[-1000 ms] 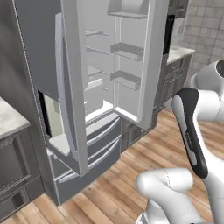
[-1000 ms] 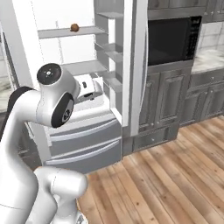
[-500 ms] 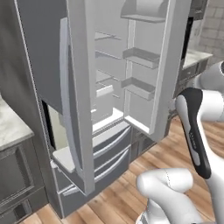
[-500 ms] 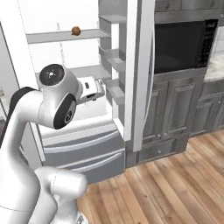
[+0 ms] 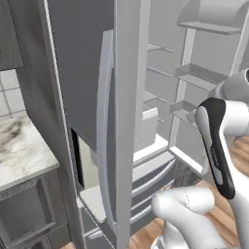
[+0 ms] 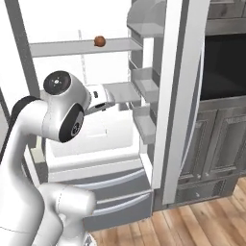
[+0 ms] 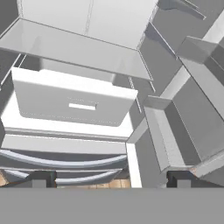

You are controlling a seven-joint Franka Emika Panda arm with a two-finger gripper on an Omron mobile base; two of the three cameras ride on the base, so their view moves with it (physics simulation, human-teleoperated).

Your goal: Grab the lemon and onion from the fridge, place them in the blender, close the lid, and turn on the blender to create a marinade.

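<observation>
The fridge (image 6: 72, 144) stands open in front of me, with light inner walls and grey shelves. The orange-brown onion (image 6: 99, 41) rests on an upper shelf (image 6: 62, 48), well above my hand. My gripper (image 7: 111, 181) is open with nothing between its fingertips (image 7: 43, 179). It faces a white drawer (image 7: 72, 103) under a grey shelf (image 7: 74, 46) inside the fridge. In the right base view my wrist (image 6: 98, 98) reaches toward the middle of the fridge. The lemon, the blender and the lid are out of view.
The left fridge door (image 5: 129, 121) stands edge-on close ahead in the left base view, next to a marble counter (image 5: 19, 151). The right door with its bins (image 6: 144, 120) juts out beside a dark microwave (image 6: 226, 67) and grey cabinets (image 6: 216, 149). The floor is wood (image 6: 192, 226).
Both base views have shifted and the fridge looms larger: the base has driven closer. The gripper has stayed open.
</observation>
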